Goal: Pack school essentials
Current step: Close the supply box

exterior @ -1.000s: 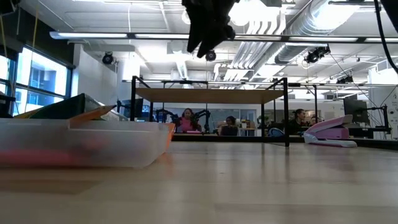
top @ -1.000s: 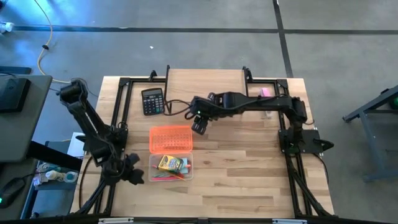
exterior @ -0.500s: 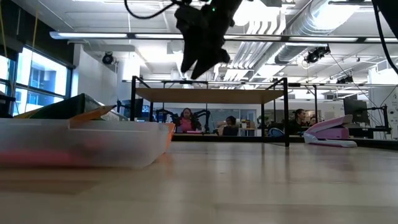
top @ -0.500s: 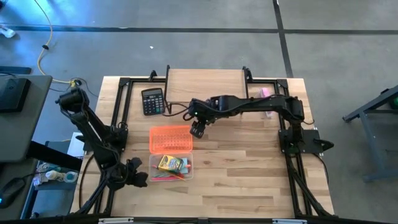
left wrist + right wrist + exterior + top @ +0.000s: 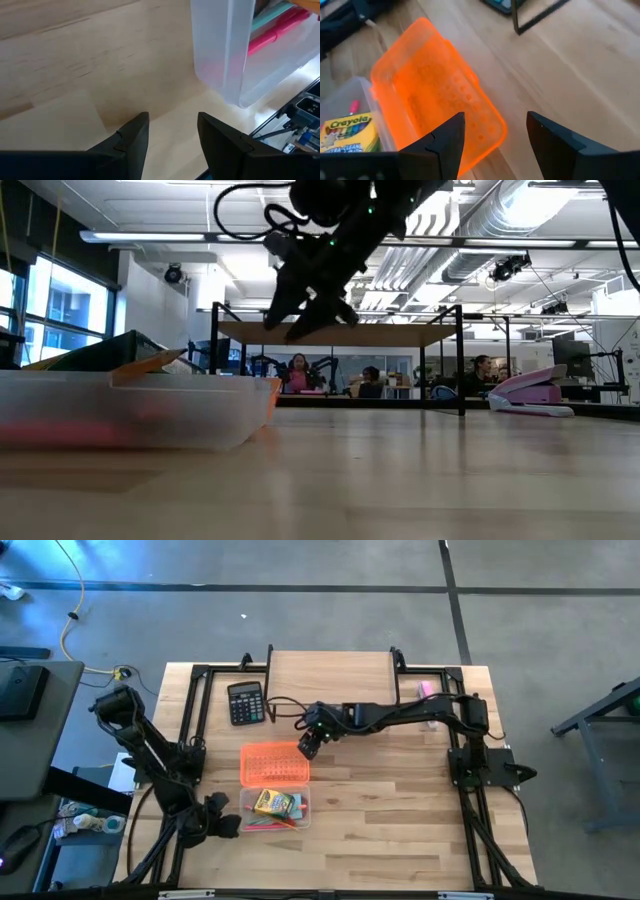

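School essentials sit in the clear plastic box (image 5: 275, 808) at lower left of centre in the high view: a yellow-green crayon box (image 5: 273, 803), long axis running left-right, above thin pink pencils (image 5: 268, 824) lying likewise. The orange perforated lid (image 5: 273, 762) is rectangular and translucent, adjoining the box's upper edge. The right gripper (image 5: 308, 747), jaws part open and empty, has shifted left to the lid's right corner. The left gripper (image 5: 222, 825), jaws part open and empty, rests beside the box's left end.
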Motion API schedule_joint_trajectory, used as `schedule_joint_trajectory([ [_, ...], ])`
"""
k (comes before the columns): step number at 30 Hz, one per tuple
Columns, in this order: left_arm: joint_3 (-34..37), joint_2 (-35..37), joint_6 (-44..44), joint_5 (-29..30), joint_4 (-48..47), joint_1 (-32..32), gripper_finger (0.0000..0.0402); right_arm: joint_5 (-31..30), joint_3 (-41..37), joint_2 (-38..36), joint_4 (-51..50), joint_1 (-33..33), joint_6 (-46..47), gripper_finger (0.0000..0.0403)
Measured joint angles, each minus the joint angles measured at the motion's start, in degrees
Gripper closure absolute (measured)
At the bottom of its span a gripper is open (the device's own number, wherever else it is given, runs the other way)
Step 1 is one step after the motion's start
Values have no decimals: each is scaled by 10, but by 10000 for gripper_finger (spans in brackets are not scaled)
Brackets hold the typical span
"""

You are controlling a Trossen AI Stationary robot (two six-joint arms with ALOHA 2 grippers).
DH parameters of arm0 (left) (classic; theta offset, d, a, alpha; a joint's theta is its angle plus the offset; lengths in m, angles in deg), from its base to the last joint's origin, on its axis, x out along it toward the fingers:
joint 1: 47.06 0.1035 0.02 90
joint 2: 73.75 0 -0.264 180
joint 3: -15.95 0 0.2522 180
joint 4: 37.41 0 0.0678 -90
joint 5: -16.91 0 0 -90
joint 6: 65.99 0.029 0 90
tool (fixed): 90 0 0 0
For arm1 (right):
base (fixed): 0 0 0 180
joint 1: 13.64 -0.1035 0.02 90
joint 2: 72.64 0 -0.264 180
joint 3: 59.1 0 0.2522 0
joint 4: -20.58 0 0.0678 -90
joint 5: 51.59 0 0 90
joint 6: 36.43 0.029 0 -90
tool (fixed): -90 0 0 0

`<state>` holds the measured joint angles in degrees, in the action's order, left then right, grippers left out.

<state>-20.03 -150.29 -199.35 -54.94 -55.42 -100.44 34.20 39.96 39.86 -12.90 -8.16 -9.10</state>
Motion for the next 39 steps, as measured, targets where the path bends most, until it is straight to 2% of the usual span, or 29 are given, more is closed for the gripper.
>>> schedule_joint_trajectory([
  [22, 0, -1, 6, 5, -19, 24, 243, 27, -144, 3, 225, 14, 116, 201],
  [39, 0, -1, 3, 19, -43, 25, 243, 41, -150, 32, 251, 20, 127, 201],
])
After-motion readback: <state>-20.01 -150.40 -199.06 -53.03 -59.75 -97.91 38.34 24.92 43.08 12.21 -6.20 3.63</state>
